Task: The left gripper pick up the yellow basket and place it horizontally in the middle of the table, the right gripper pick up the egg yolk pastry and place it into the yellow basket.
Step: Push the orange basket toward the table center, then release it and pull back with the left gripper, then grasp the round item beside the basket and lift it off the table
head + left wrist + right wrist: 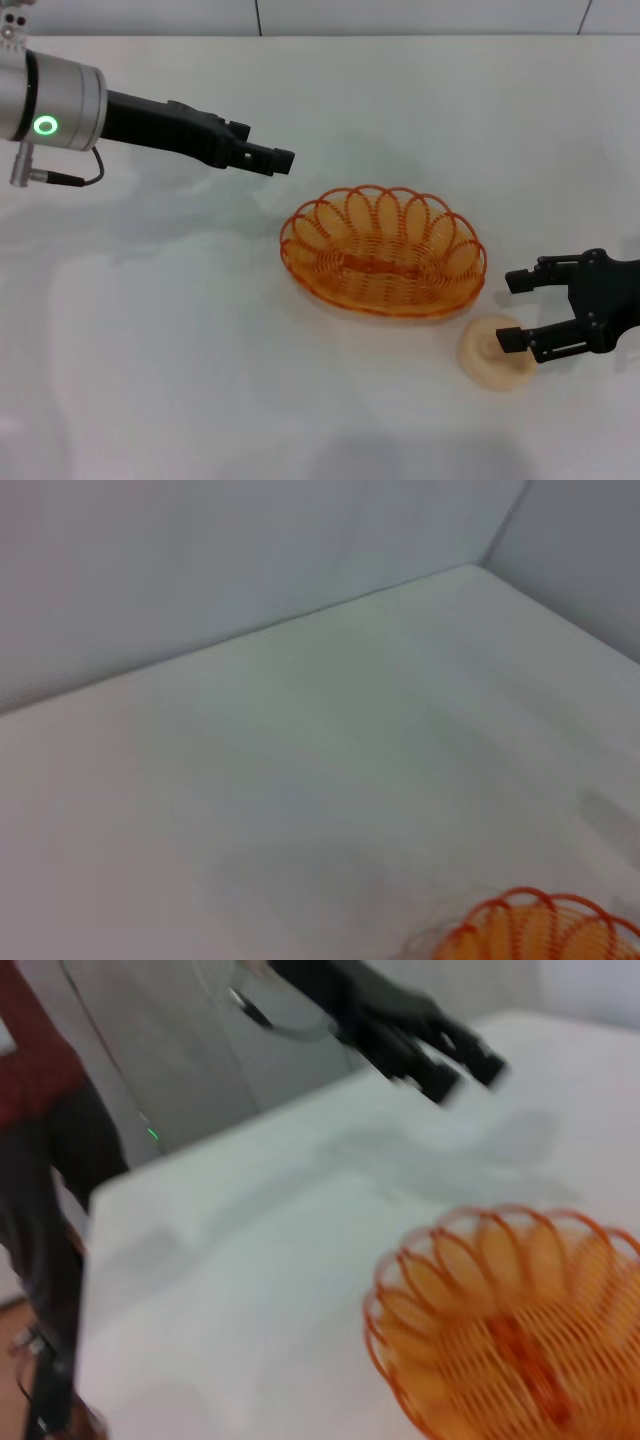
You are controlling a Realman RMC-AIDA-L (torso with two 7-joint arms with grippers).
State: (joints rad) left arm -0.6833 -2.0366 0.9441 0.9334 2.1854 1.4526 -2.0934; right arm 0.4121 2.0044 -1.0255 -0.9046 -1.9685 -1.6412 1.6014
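The yellow basket (384, 255) lies flat and lengthwise across the middle of the table (180, 340), with nothing in it. It also shows in the left wrist view as a rim (530, 928) and in the right wrist view as the basket (505, 1330). The left gripper (278, 157) hovers up and to the left of the basket, apart from it and holding nothing; in the right wrist view the left gripper (468, 1070) shows its fingers wide apart. The egg yolk pastry (488, 356) rests on the table just off the basket's front right. The right gripper (513, 310) is open, its nearer fingertip over the pastry's right edge.
The white tabletop ends at a grey wall (400, 15) behind. In the right wrist view a dark red and black shape (40, 1160) stands beyond the table's left edge.
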